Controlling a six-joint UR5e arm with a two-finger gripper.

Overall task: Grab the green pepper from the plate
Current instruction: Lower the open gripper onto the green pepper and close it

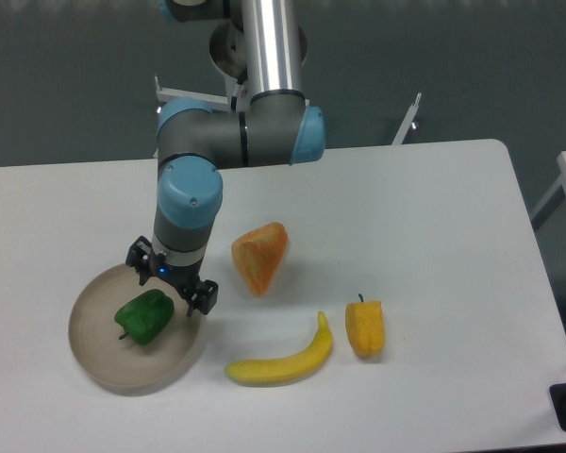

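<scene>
Open tabletop (pixel 434 198) surrounds the plate (pixel 94 363) on its left and front. To its right, an orange wedge (pixel 260 257), a banana (pixel 283 360) and a yellow-orange pepper (pixel 365 327) crowd the approach, with gaps between them.

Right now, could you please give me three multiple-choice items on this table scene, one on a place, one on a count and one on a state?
1. Where does the green pepper lie?
A. on the plate
B. beside the banana
C. on the bare table

2. How many yellow-orange peppers are on the table?
A. three
B. one
C. none

3. What is the claw doing?
A. carrying the banana
B. parked far off by the table's right edge
C. hanging over the plate's rim, close above the green pepper

Answers:
1 A, the pepper sits inside the rim.
2 B, only one shows, right of the banana.
3 C, the claw sits just above the pepper's upper right.
</scene>
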